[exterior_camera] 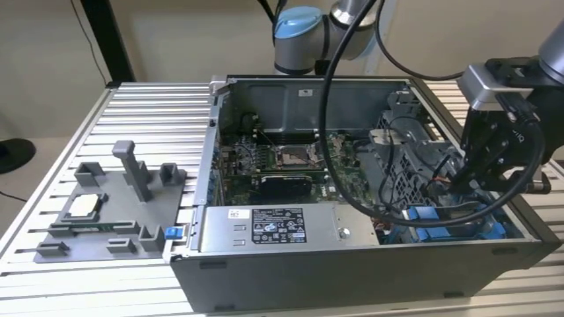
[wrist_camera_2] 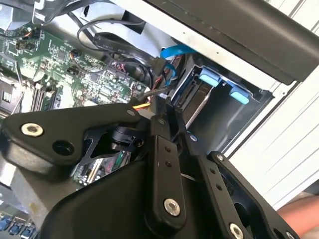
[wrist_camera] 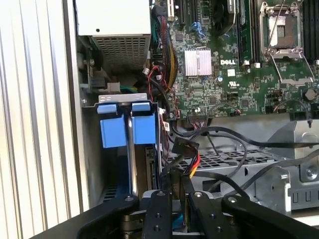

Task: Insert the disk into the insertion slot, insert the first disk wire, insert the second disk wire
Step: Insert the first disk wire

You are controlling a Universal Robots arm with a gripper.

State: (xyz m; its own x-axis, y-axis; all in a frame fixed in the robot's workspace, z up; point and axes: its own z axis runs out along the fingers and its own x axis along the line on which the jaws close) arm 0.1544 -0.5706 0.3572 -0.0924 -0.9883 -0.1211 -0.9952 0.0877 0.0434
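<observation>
A ribbed silver aluminium table top spreads well beyond the gripper. Far from the gripper, behind the table, a plain beige wall rises with a black upright post before it. Pale floor lies alongside.

Inside the bay, the disk shows its blue carrier end and part of its body, with a long silver edge. Beside the bay, a plug and its wires pass behind the claw. In the exterior view the claw covers part of the bay, and the plug is perhaps too small to tell. In both wrist views the picture edge cuts off the claw's body.
</observation>
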